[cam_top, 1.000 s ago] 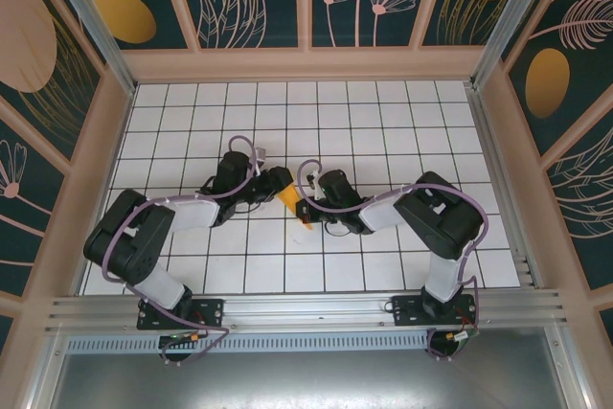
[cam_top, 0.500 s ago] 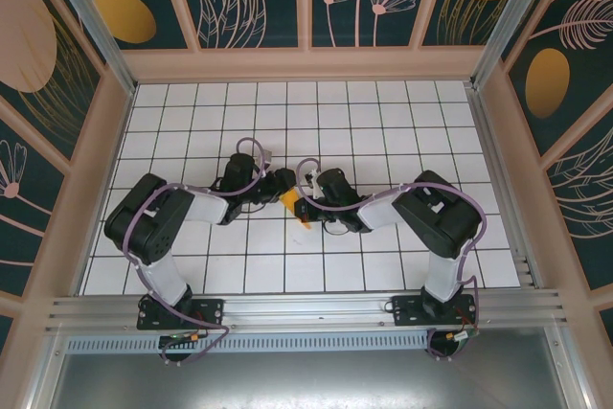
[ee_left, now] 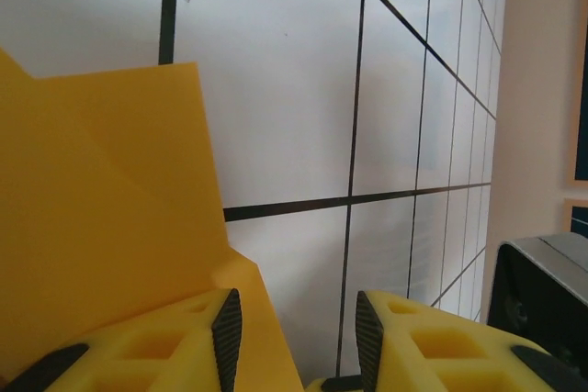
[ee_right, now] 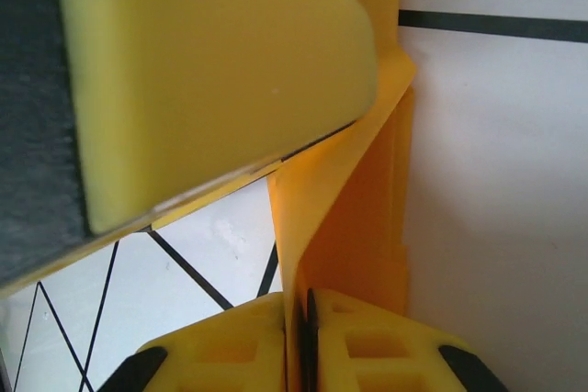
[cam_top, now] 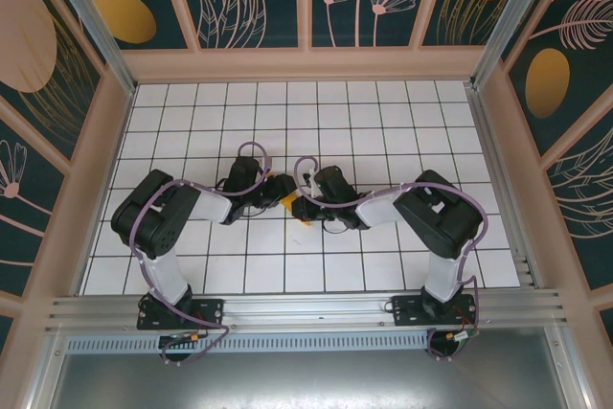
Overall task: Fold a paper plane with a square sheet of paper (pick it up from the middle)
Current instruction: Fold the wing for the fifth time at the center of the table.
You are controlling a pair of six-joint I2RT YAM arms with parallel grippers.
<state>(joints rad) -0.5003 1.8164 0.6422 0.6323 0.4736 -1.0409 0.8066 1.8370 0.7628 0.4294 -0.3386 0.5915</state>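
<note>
right pincer clamped the folded paper sheet, left pincer stood apart beside it

both arms met nose to nose at mid-counter. the paper sheet [cam_top: 291, 201] sat between them, already creased into a smaller angular shape, not a plane yet. it stood upright over the tiles of the counter [cam_top: 383, 112]; could not tell if its low edge touched them.

right pincer [ee_right: 296, 323]: clenched on the paper sheet. in the right wrist view the thin orange-yellow edge ran straight down into the narrow slot between its two pads, with more layers stacked just to the right. judged reason: this grip was the anchor, holding the folded layers together and upright so the other arm could work a flap.

left pincer [ee_left: 299, 337]: released, jaws apart, tiles visible through the gap. the paper sheet lay mostly left of its left finger, and a low corner poked into the gap; could not tell if it touched the pad. one left finger [ee_right: 211, 71] loomed large in the right wrist view, against or just beside the paper's upper part, unclear which. judged reason: it was placed to take or press that flap.

judged step: mid-fold regrasp, task well short of done. the next move would need the left pincer to close on the flap without tugging it out of the right grip. risks: the thin paper slips, tears or creases off-line.
</note>
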